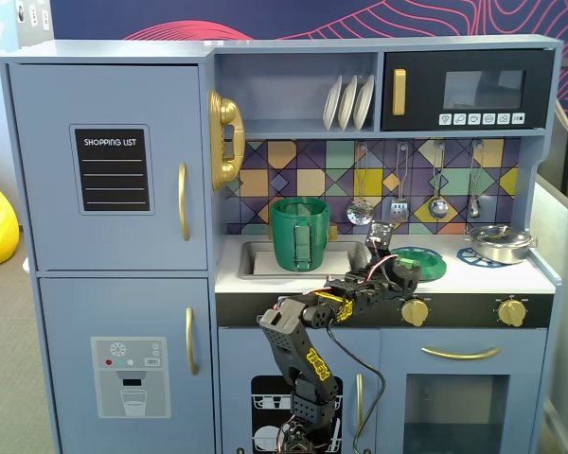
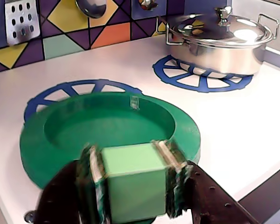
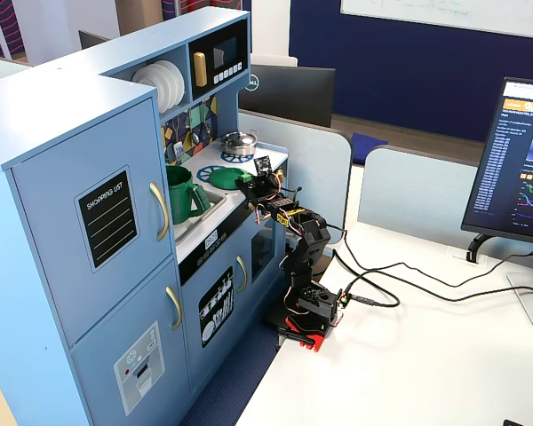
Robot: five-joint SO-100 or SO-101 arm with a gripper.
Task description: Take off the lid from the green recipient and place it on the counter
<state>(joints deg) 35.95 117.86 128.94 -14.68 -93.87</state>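
Observation:
The lid is a round green disc lying flat on the white counter, over a blue burner ring. My gripper is at the lid's near edge, with both jaws pressed against the sides of its light-green handle block. In a fixed view the lid lies right of the sink, with my gripper at its front. The green recipient stands open-topped in the sink; it also shows in the other fixed view.
A silver pot with its own lid sits on the right burner ring, also seen at the counter's right end. Utensils hang on the tiled back wall. The counter's front edge is just below the lid.

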